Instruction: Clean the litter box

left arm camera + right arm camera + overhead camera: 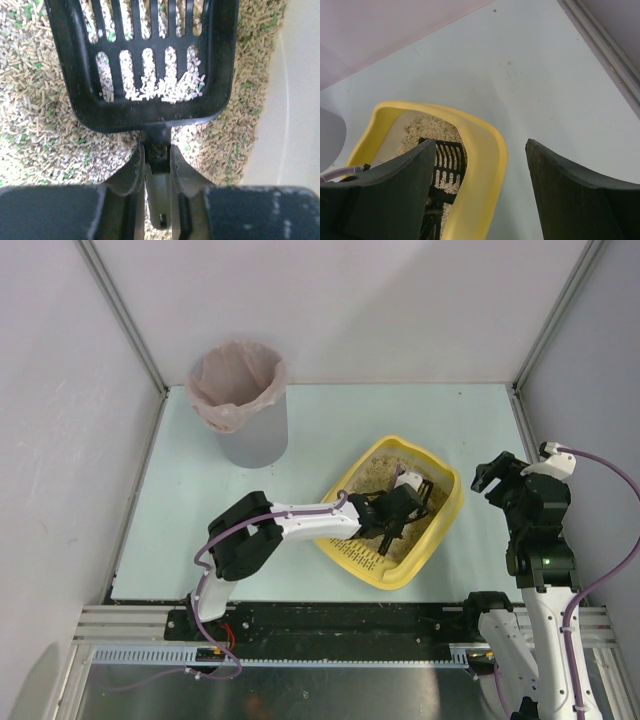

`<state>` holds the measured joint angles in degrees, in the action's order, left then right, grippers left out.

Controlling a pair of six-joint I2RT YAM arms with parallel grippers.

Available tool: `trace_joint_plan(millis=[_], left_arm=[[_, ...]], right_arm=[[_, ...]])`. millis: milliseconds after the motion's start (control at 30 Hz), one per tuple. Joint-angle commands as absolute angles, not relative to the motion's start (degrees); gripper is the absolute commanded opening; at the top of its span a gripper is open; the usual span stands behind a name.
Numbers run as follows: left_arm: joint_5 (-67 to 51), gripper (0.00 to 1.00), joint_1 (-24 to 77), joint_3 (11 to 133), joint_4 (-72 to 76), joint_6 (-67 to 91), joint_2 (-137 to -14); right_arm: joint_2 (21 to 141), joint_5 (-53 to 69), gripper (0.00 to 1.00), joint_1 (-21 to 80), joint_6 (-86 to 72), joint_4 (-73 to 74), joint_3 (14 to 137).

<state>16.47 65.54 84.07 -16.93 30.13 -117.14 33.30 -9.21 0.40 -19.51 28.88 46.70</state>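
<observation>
**Scoop in the yellow tray, held by the left arm**

Two containers stood on the pale surface (200, 500). The litter box (447, 515) sat right of centre, turned at an angle, near the arms. It was a shallow yellow tray with rounded corners and a slotted grille (362, 555) along its near-left edge. Beige pellet litter (30, 125) flecked with green covered its floor.

The second container, a grey round bin (250, 435) with a pink liner (235, 380) folded over its rim, stood well apart at the far left. What lay inside it could not be made out.

One black scoop (155, 112) was inside the tray, over the litter and close to the tray's pale inner wall (295, 125). Its blade had two rows of slots. A small heap of paler pellets (170, 90) lay in it against the rear lip.

The left gripper (156, 150) reached into the tray from the near-left, and its jaws pinched the scoop's narrow handle from both sides.

The right gripper (479, 145) hung above the surface just beside the tray's right rim (485, 150). Its jaws were spread wide with nothing between them. From its wrist view, the scoop's slots (447, 157) showed over the yellow wall.
</observation>
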Motion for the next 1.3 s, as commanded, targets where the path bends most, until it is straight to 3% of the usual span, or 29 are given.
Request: trace_joint_plan(millis=[0,33,700,1267], left_arm=[[19.86,0.09,65.04,86.22,-16.52,26.20,-114.44],[19.69,0.00,64.95,86.22,-16.61,25.41,-114.17],[18.37,0.00,64.16,81.39,-20.13,9.15,-101.69],[2.03,0.00,64.16,79.54,-24.78,1.05,-91.41]], right_arm=[[33.22,-10.20,0.77,0.44,-19.78,27.51,46.76],[33.22,-10.20,0.77,0.44,-19.78,27.60,46.76],[34.19,-7.13,0.75,0.44,-19.25,26.90,46.84],[47.46,23.02,0.70,0.35,-15.38,26.98,53.26]])
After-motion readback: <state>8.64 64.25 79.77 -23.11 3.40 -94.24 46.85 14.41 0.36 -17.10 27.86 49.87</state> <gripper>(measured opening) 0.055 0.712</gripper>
